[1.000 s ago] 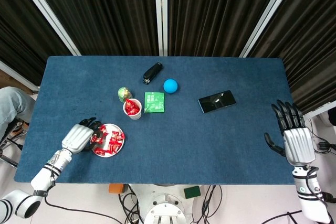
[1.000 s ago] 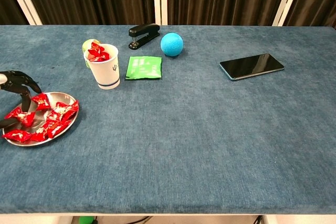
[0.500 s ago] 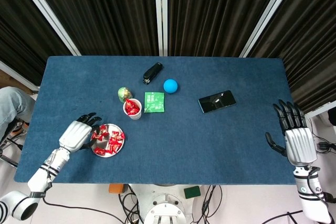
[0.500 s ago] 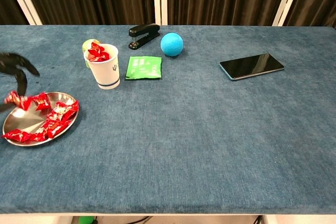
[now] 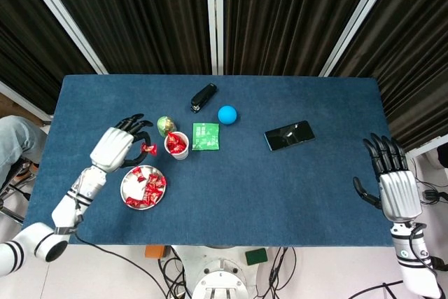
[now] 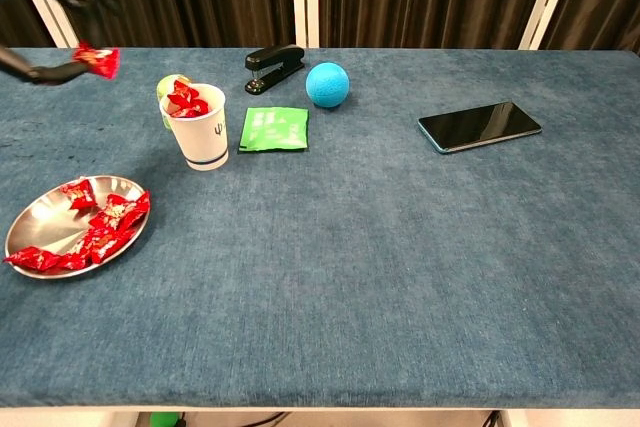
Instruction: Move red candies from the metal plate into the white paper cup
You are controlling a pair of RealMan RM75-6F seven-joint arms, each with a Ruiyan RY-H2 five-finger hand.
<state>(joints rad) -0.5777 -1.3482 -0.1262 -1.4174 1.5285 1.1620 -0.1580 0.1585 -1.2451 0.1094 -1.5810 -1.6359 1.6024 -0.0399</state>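
Head view alone shows the right hand (image 5: 394,185), fingers spread, empty.

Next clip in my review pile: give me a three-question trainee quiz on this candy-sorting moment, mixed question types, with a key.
1. True or false: the left hand pinches a red candy.
2. The white paper cup is: A empty; B holding red candies; C tipped over.
3. Which object lies between the green packet and the right hand?

Key: 1 true. 2 B. 3 the phone.
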